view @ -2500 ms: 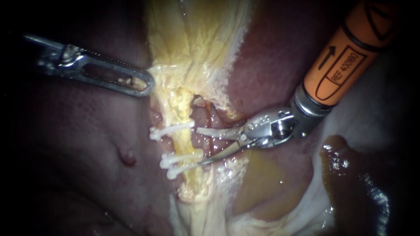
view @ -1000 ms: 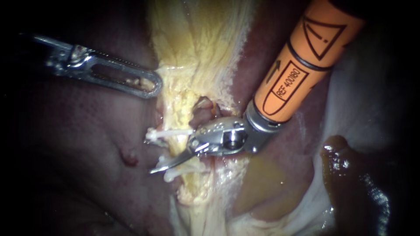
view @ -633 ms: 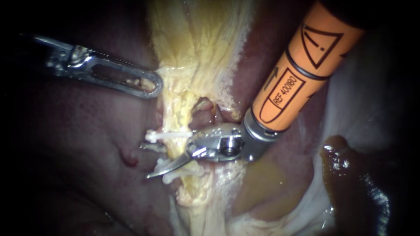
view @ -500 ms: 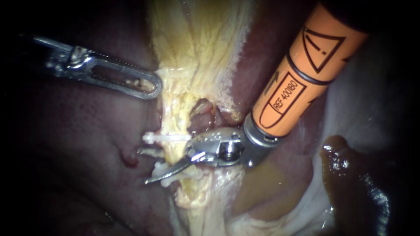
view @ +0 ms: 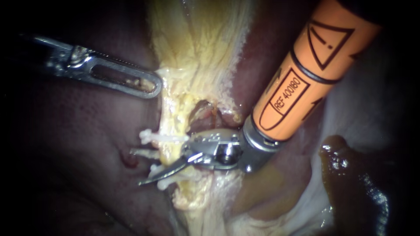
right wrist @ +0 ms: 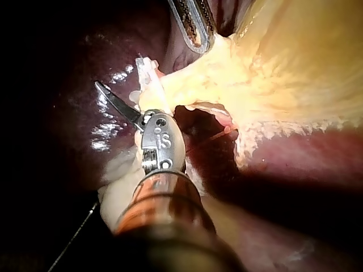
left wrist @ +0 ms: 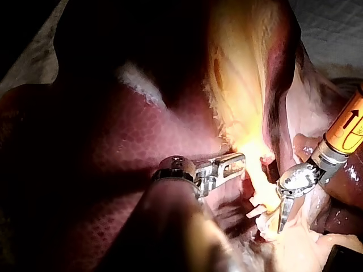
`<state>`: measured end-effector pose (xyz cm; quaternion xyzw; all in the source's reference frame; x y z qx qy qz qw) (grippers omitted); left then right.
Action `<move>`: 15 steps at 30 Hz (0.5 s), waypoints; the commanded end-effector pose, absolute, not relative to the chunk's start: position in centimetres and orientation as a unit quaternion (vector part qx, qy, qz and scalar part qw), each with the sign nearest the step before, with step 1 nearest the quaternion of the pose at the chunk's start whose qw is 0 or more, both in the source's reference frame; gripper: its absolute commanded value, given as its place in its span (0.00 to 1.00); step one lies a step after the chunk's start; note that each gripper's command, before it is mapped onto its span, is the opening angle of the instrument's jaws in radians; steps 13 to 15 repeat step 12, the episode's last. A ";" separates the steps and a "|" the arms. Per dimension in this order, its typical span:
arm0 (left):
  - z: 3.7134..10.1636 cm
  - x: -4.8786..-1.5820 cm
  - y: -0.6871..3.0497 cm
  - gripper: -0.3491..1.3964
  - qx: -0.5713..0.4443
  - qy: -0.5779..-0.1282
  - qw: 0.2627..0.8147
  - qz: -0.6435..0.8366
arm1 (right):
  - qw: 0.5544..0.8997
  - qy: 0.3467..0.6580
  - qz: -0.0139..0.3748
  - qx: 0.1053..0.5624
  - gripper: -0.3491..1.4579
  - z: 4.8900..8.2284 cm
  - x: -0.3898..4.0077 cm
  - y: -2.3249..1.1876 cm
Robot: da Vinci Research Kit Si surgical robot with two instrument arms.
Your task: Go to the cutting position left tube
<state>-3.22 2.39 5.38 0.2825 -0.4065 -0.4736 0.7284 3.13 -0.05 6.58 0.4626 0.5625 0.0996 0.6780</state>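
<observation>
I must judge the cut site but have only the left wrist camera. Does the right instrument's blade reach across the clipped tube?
Observer: Yes. In the endoscope view the right instrument's blade crosses the tube, its tip out over the liver.
Operator: Where are the clips?
Observer: One clip lies on the left instrument's side of the blade; another clip shows past its other edge.
Operator: The second blade?
Observer: The right wrist view shows its tip past the tube.

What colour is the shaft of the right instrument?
Orange, with black markings: the shaft shows best in the endoscope view.
</observation>
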 end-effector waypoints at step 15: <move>5.38 -3.22 2.39 0.00 0.282 -0.407 0.728 -0.474 | 0.679 0.562 0.100 0.462 0.98 6.60 3.13 -0.05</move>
